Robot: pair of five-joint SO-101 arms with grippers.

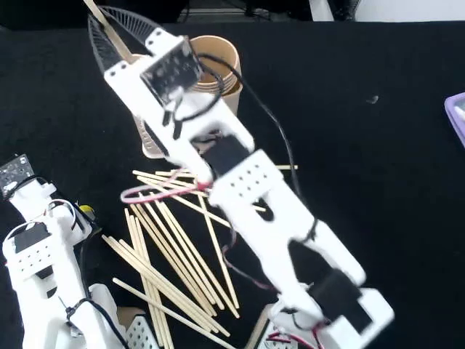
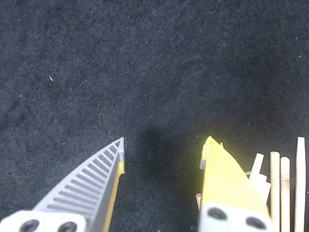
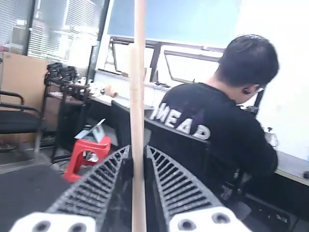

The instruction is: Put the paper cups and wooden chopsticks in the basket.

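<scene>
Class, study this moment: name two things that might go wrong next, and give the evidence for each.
1. The right gripper pinches two chopsticks with long ends sticking out; they may pivot or slip.
2. That arm hangs close over the paper cups; swinging low might topple them.

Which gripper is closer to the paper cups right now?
Right. The right gripper, shut on two chopsticks, is just beside the paper cups; the left gripper is open over the table by the loose chopsticks, well away.
</scene>
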